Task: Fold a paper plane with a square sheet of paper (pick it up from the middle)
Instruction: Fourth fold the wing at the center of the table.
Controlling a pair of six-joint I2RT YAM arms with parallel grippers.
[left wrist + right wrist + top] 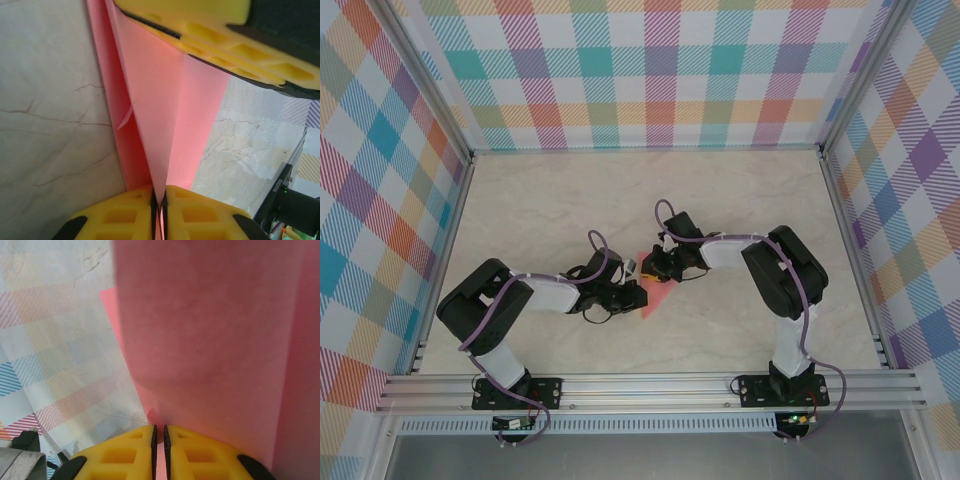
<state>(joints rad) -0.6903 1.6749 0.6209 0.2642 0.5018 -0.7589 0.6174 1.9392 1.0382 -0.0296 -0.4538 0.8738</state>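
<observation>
Left claw [159, 194] pinched tight on folded paper [167, 115] | right claw [159, 431] pinched on its far end | table [45, 125] below

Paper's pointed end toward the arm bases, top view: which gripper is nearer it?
Left. The left gripper pinches the folded pink paper just beside that point; the right gripper pinches it farther up, away from the point.
</observation>
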